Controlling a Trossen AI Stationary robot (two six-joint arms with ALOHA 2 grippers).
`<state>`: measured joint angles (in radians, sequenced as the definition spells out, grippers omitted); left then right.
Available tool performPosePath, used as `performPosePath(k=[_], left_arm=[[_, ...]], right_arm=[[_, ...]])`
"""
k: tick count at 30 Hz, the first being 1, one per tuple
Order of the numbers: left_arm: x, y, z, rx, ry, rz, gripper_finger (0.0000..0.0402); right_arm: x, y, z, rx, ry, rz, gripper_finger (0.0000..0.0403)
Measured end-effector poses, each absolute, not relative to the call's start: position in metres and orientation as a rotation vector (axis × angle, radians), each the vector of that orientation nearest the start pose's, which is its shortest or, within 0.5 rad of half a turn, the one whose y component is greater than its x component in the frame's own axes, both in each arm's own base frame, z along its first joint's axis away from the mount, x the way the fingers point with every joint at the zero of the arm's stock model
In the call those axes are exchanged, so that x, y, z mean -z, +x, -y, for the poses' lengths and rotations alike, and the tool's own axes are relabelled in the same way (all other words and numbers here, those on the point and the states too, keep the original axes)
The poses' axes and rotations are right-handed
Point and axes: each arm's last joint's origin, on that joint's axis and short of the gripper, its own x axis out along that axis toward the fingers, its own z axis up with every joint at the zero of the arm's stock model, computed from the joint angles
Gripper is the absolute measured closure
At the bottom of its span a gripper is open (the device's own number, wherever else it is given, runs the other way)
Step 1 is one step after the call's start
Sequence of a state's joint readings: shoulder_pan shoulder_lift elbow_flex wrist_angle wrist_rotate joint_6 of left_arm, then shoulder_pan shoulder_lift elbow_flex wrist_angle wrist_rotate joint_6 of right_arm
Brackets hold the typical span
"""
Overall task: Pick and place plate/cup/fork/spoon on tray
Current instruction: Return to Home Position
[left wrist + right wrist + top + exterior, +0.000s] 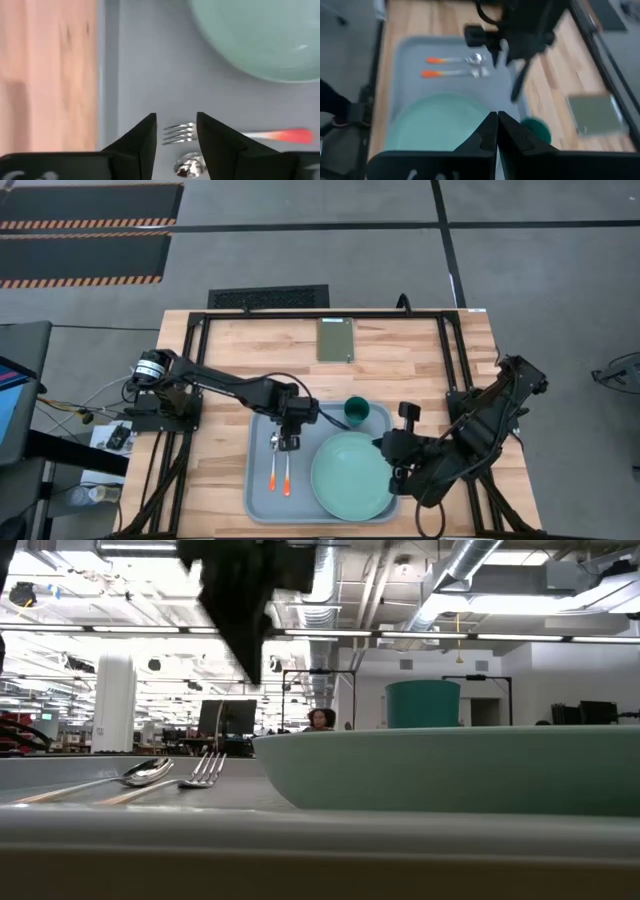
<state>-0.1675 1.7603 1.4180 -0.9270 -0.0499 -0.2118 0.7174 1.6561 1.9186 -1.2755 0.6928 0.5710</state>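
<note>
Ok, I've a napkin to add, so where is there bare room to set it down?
Bare table lies left of the tray and along the far edge either side of the green slab. The tray is crowded: plate, cup, spoon and fork, with the left gripper over the cutlery and the right gripper by the plate.

Glossy metal spoon [147, 772] and fork [203, 776]; wooden table [400, 350]; tray [262, 490] seemingly matt.

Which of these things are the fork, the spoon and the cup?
fork [180, 133], left wrist view, on its tines.
spoon [148, 772], low view, on its bowl.
cup [357, 411], high view, on its inside.
</note>
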Motion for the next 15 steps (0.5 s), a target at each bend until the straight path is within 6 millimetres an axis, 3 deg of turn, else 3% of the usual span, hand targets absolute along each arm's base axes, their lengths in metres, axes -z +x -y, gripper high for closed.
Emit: performPosePath(k=[6, 10, 12, 15], left_arm=[[-0.322, 0.346, 0.077, 0.029, 0.175, -1.154, 0.028], [-0.364, 0.334, 0.076, -0.116, 0.228, -1.105, 0.028], [-0.385, 0.325, 0.076, -0.163, 0.268, -1.002, 0.028], [-0.422, 0.302, 0.072, -0.092, 0.203, -0.784, 0.028]], right_arm=[[-0.472, 0.228, -0.176, 0.031, -0.328, -0.626, 0.0372], [-0.507, 0.202, -0.148, 0.03, -0.323, -0.556, 0.0375], [-0.521, 0.187, -0.128, 0.022, -0.273, -0.517, 0.0375], [-0.536, 0.165, -0.105, -0.102, -0.184, -0.452, 0.0375]])
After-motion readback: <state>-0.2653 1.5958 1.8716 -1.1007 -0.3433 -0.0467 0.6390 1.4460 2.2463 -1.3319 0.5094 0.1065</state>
